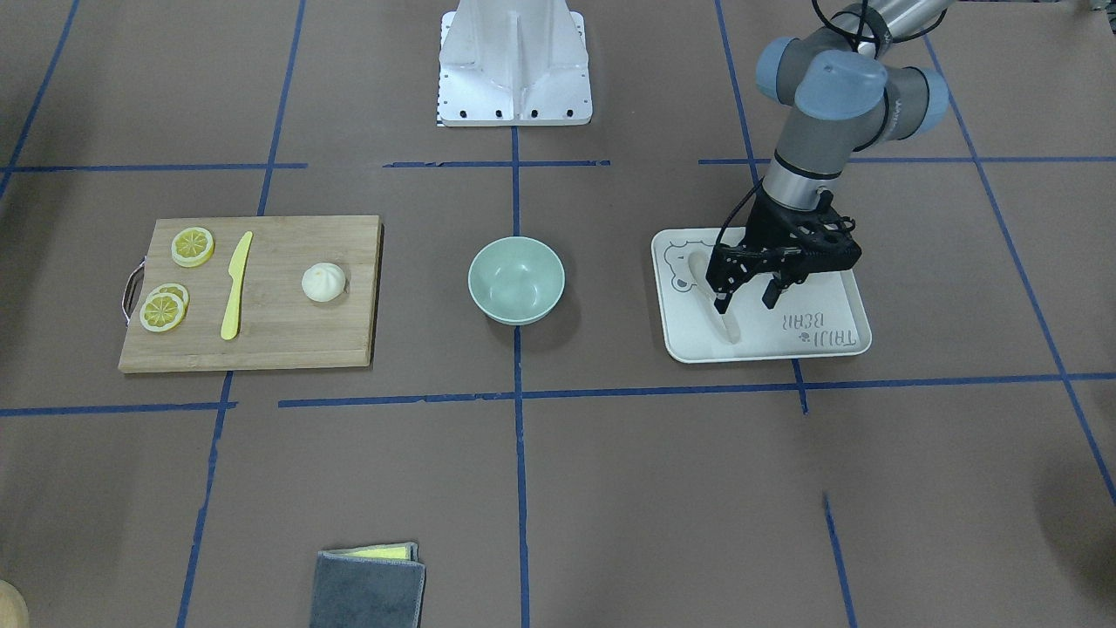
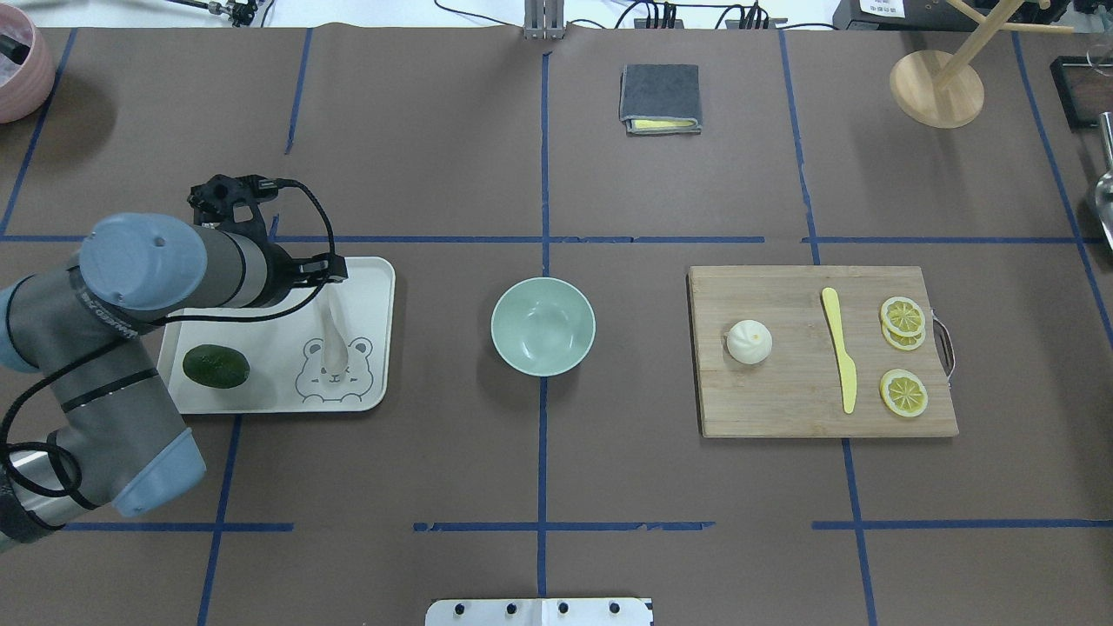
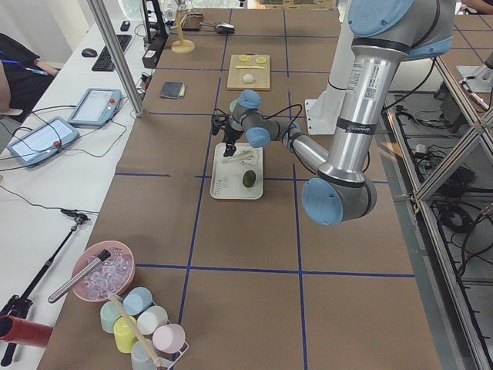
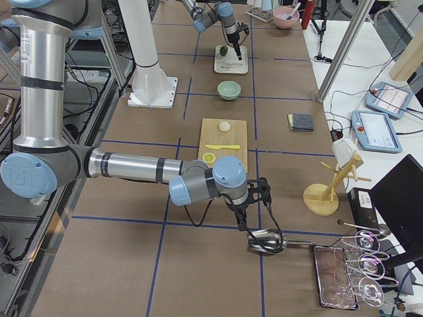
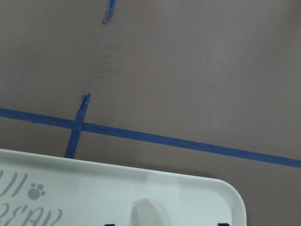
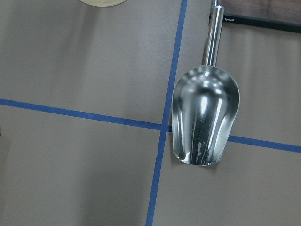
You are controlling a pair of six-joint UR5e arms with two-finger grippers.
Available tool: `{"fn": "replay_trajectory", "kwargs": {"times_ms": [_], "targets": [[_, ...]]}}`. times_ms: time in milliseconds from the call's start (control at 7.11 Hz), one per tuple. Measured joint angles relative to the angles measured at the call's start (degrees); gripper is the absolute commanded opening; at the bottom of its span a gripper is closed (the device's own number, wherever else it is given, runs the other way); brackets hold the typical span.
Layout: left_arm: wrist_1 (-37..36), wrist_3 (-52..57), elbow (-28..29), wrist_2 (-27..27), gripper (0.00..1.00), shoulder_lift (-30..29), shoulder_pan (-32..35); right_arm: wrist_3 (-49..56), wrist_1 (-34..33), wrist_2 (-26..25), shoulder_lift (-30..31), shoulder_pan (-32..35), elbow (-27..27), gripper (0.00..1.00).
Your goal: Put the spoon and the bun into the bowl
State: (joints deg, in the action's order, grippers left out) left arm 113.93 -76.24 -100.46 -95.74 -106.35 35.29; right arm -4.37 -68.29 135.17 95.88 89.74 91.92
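Spoon [image 5: 146, 212]: nearest the left wrist camera. The rounded handle end shows at 6 o'clock of that view, lying on the tray [image 2: 374, 278] between two dark fingertips.
Long axis: in the overhead view it runs 12 to 6, with the handle at 12 and the scoop at 6 on the bear drawing.
Left gripper [image 1: 746, 303]: jaws apart and pointing down. They straddle the handle across its long axis, and the handle sits off-centre, nearer one finger. The tips are clear of the tray.
Coming move: probably a close on the handle. The off-centre gap may nudge the spoon sideways first.
Bowl [image 2: 543, 326]: empty, at 3 o'clock from the spoon in the overhead view and well apart from it.
Bun [image 2: 749, 341]: on the wooden board [image 2: 783, 409], further out at 3 o'clock, beyond the bowl.
Right gripper [image 4: 246, 226]: at the table's far right end, over a metal scoop [image 6: 205, 115]. Whether its jaws are apart or together cannot be told.
Nearer arm: the left arm, for the spoon.
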Motion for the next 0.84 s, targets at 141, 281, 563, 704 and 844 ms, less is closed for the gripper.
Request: {"fn": "replay_trajectory", "kwargs": {"times_ms": [141, 281, 563, 704, 844], "targets": [[-0.4, -0.1, 1.3, 0.9, 0.7, -0.3, -1.2, 0.0, 0.0, 0.0, 0.0, 0.0, -0.1, 1.0], [-0.6, -0.2, 2.1, 1.5, 0.65, -0.6, -1.7, 0.0, 0.0, 0.0, 0.0, 0.0, -0.1, 1.0], [-0.7, -1.0, 2.5, 2.6, 0.39, -0.8, -2.3, 0.0, 0.0, 0.0, 0.0, 0.0, -0.2, 1.0], [-0.7, -2.6, 2.5, 3.8, 0.2, -0.8, -2.9, 0.0, 0.0, 0.0, 0.0, 0.0, -0.1, 1.0], [-0.6, -4.6, 2.5, 4.6, 0.0, -0.8, -3.5, 0.0, 0.0, 0.1, 0.0, 0.0, -0.1, 1.0]]}}
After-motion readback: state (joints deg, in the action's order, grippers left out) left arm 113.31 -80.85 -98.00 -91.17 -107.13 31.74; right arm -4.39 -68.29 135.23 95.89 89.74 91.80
